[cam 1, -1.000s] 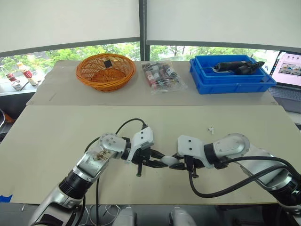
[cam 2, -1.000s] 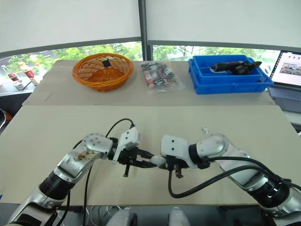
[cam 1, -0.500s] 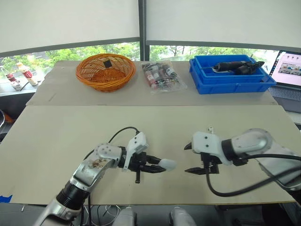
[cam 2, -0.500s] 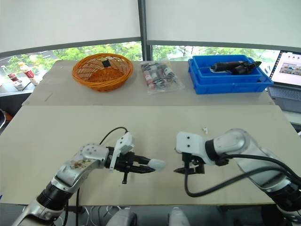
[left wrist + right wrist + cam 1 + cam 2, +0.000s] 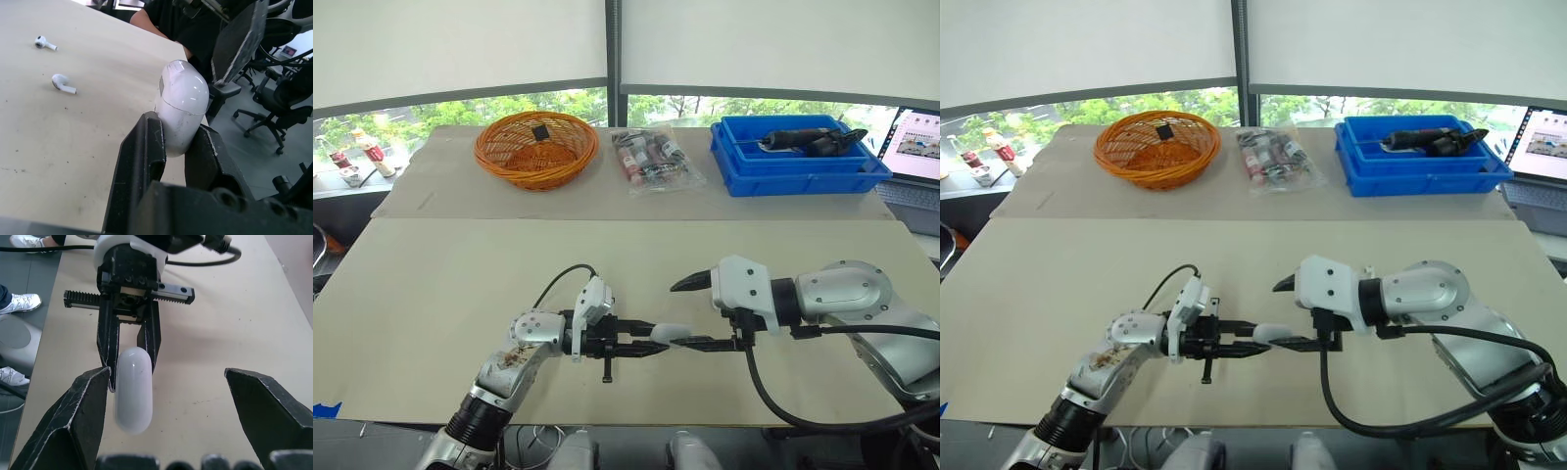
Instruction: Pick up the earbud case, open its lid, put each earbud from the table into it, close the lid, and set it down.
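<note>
Over the beige table [image 5: 431, 284], the left gripper [image 5: 646, 348] clamps the lower half of the earbud case [image 5: 180, 122], its lid [image 5: 183, 83] poking between the wide-spread fingers of the right gripper [image 5: 677, 314]. Light, rigid and glossy, the case will likely slip, so take the lid just above its seam.

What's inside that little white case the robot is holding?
Its inside is hidden: the earbud case, clamped in the left gripper, has its lid shut. One earbud and a second earbud lie out on the table, so they are not in it.
</note>
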`<state>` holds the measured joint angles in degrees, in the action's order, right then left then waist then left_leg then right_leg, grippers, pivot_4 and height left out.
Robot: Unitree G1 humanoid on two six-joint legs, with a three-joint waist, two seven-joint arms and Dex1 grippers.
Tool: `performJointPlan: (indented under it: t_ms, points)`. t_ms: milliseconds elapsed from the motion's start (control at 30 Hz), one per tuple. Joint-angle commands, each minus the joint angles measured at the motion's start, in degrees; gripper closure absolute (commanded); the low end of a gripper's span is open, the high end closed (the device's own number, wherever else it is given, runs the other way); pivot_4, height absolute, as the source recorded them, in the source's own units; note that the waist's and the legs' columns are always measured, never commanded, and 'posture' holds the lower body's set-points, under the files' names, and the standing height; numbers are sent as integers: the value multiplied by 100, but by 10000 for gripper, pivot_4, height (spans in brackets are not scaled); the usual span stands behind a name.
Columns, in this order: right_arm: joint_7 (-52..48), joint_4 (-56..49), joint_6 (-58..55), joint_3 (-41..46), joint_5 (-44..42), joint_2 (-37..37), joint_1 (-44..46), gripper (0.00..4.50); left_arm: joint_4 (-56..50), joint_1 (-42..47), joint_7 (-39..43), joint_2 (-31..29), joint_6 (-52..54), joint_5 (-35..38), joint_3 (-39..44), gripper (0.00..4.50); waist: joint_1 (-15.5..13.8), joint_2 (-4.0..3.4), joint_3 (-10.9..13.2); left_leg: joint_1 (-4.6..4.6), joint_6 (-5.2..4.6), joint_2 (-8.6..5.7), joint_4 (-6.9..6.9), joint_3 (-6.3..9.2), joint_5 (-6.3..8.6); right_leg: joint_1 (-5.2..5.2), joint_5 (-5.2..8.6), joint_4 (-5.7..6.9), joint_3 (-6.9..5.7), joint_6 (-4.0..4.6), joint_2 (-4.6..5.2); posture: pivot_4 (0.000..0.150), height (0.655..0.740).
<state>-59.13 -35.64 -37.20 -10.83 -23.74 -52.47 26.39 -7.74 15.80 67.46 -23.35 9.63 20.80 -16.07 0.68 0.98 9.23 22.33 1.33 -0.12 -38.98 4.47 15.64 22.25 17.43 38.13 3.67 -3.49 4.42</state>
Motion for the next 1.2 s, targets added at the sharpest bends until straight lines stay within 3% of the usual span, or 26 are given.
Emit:
performJointPlan:
  t_ms: [33,700,1200]
  points:
    - [-150,-29,-56,47,-58,-82,165,3629,-59,57,-17,43,-77,73,33,39703,-1,0,0,0,0,0,0,0,0,0,0,1,0,0,-1,1500,7400]
    - [-10,197,256,-117,669,-4,209,3629,-83,134,-47,113,144,178,76,39703,6,0,0,-1,0,0,0,-2,0,1,0,2,0,0,-2,1500,7400]
    - [32,137,-356,366,25,140,460,3629,78,70,44,-61,-251,-118,-63,39703,-1,0,0,0,0,0,0,1,0,1,0,0,0,0,-1,1500,7400]
